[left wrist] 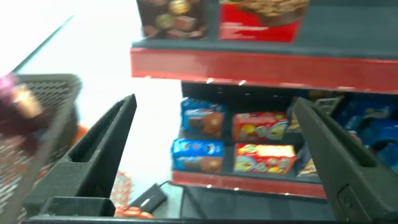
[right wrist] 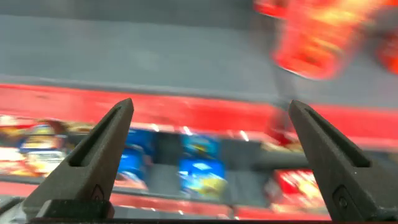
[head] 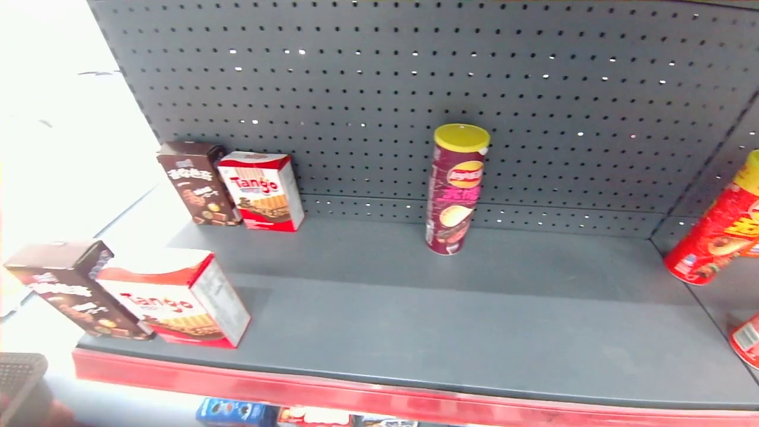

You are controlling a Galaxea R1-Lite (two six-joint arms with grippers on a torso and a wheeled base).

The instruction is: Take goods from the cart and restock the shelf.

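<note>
A purple chip can [head: 455, 190] with a yellow lid stands upright mid-shelf near the pegboard. The grey shelf [head: 415, 320] has a red front lip. My left gripper [left wrist: 214, 102] is open and holds nothing, below and in front of the shelf's red lip [left wrist: 261, 62]. Beside it is the dark mesh cart basket [left wrist: 43, 124] with something purple [left wrist: 12, 93] inside. My right gripper [right wrist: 211, 104] is open with nothing between its fingers, level with the shelf's red lip [right wrist: 186, 109]. A red can [right wrist: 317, 37] stands on the shelf beyond it.
Two brown boxes [head: 198, 181] [head: 65, 287] and two red-and-white wafer boxes [head: 261, 190] [head: 178, 296] stand at the shelf's left. Red cans [head: 717, 231] [head: 747, 338] are at the right. Free room lies around the purple can. Blue and red packs [left wrist: 236, 143] fill the lower shelf.
</note>
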